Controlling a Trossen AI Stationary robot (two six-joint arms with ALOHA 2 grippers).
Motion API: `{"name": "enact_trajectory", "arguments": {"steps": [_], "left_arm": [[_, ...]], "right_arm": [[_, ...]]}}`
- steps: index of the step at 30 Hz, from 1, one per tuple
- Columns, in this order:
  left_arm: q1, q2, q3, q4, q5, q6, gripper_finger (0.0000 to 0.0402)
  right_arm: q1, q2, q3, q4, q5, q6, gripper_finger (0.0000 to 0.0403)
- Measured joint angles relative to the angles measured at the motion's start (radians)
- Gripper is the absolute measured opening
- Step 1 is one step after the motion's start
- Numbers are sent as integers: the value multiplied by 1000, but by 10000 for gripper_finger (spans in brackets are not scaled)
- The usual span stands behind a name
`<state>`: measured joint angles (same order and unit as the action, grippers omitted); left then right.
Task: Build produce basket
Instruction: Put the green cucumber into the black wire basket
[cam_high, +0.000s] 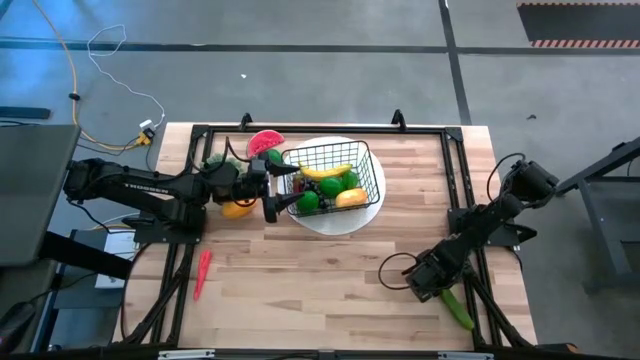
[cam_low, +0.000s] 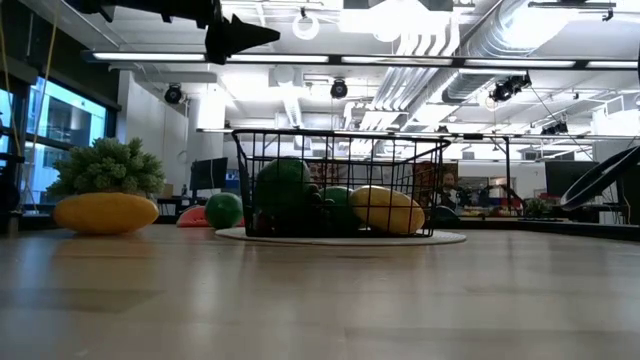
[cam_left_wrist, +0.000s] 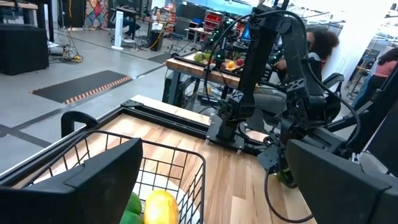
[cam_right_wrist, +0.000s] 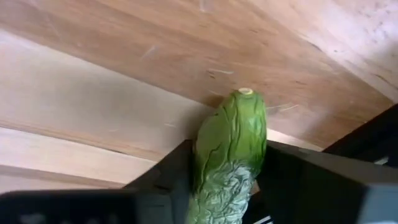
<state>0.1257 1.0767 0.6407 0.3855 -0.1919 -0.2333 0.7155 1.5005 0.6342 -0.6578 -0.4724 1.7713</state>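
Right gripper (cam_high: 432, 280): positioned low at the table's (cam_high: 330, 290) near right corner, fingers pressed against both sides of the green cucumber (cam_right_wrist: 227, 155), which lies on the wood | Left gripper (cam_high: 283, 192): held spread wide above the basket's (cam_high: 375, 170) left rim | Basket: seated on the white plate (cam_high: 345, 222), banana (cam_high: 327, 171), limes (cam_high: 308, 200) and a yellow fruit (cam_high: 351, 197) contained | Red pepper (cam_high: 202, 272): left on the table near the left edge.

High view straight down; low view table-level (both share basket (cam_high: 335, 172)).

Wire basket (cam_high: 335, 172) holds fruits; green cucumber (cam_right_wrist: 229, 155) between right jaws
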Motion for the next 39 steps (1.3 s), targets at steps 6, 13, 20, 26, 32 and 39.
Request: {"name": "enact_trajectory", "arguments": {"steps": [6, 13, 20, 26, 32, 39], "left_arm": [[0, 0, 0, 0, -2, -1, 383], [0, 0, 0, 0, -3, 0, 383], [0, 0, 0, 0, -3, -9, 383], [0, 0, 0, 0, 1, -50, 383], [0, 0, 0, 24, 96, -127, 383], [0, -2, 1, 106, 154, -255, 383]], "right_arm": [[0, -6, 0, 12, -2, -24, 81], [-3, -65, 0, 19, -45, -91, 106], [-65, -224, 0, 140, -103, -272, 98], [-209, -344, 0, 416, 56, -510, 99], [-429, -396, 0, 686, 303, -871, 99], [-684, -403, 0, 1061, 363, -1133, 99]]}}
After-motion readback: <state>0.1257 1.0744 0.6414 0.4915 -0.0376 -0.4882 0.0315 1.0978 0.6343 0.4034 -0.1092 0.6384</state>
